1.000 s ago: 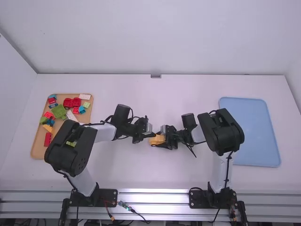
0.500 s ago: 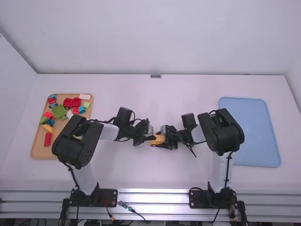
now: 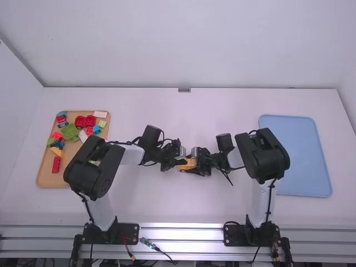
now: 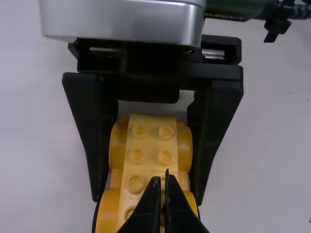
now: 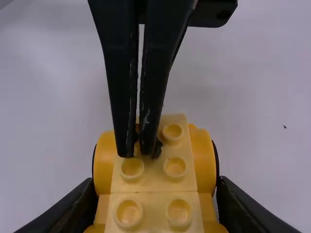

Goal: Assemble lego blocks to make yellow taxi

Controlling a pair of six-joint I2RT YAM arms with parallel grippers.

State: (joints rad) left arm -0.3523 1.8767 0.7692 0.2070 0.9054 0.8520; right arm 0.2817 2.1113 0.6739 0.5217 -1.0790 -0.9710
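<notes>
1. The yellow block build (image 5: 154,187) is held near the table's middle, gripped across its sides by the right gripper (image 3: 189,164).
2. Over its studs, the left gripper (image 3: 184,162) is kept narrow, fingertips nearly together.
3. Loose blocks (image 3: 69,132) are held in the tan tray (image 3: 45,177).

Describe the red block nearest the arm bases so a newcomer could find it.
At the table's left in the high view lies a tan tray. Below its orange-yellow piece is the red block. It is a plain oblong, lengthwise up the picture; the other reds all lie farther up the tray.
</notes>
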